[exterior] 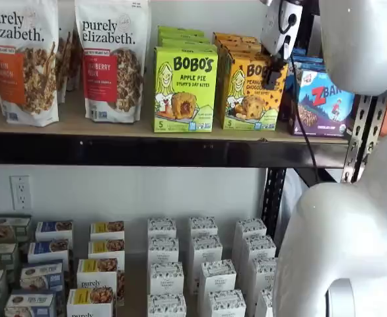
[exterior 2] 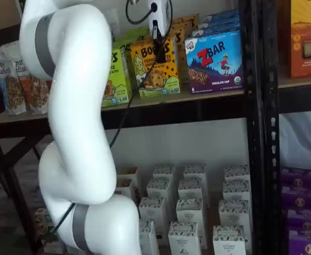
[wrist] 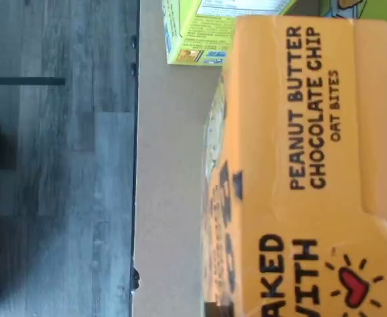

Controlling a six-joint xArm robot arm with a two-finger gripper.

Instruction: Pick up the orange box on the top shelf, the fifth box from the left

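I hung my end effector [exterior: 273, 74] just before the front-row orange box [exterior: 251, 92], which stood at the top shelf [exterior: 114, 125] edge between the lime-green box [exterior: 185, 89] and the Z Bar box [exterior: 325, 102], lining up a grasp, finger state unclear.

Granola bags [exterior: 28, 59], a lime-green box [exterior: 185, 89], a Z Bar box [exterior 2: 215, 62].

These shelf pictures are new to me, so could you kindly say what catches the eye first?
The big white arm fills the foreground of both shelf views. Its pincer hangs before the front orange box on the top shelf; whether its fingers are open cannot be told. A lime-green Apple Pie box and a blue Z Bar box flank that orange box.
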